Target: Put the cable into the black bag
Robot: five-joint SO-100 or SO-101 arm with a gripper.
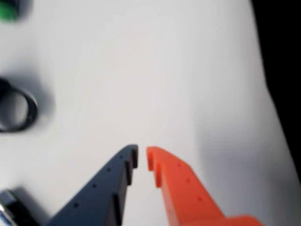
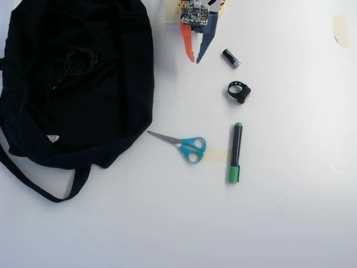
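In the overhead view the black bag [image 2: 111, 111] lies flat over the left of the white table, its strap trailing toward the bottom left. The cable [image 2: 78, 60], a thin black coil, rests on the bag's upper part. My gripper [image 2: 196, 59] is at the top centre, just right of the bag and apart from the cable. In the wrist view the gripper [image 1: 142, 157] points at bare table. Its dark blue and orange fingers are drawn together to a thin slit with nothing between them. The bag [image 1: 282, 47] fills the right edge there.
Right of the gripper lie a small dark cylinder [image 2: 231, 58] and a black ring strap [image 2: 240, 92], the ring strap [image 1: 28, 110] also at the wrist view's left edge. Blue-handled scissors [image 2: 187, 146] and a green marker [image 2: 236, 151] lie mid-table. Tape [image 2: 340, 28] marks the far right.
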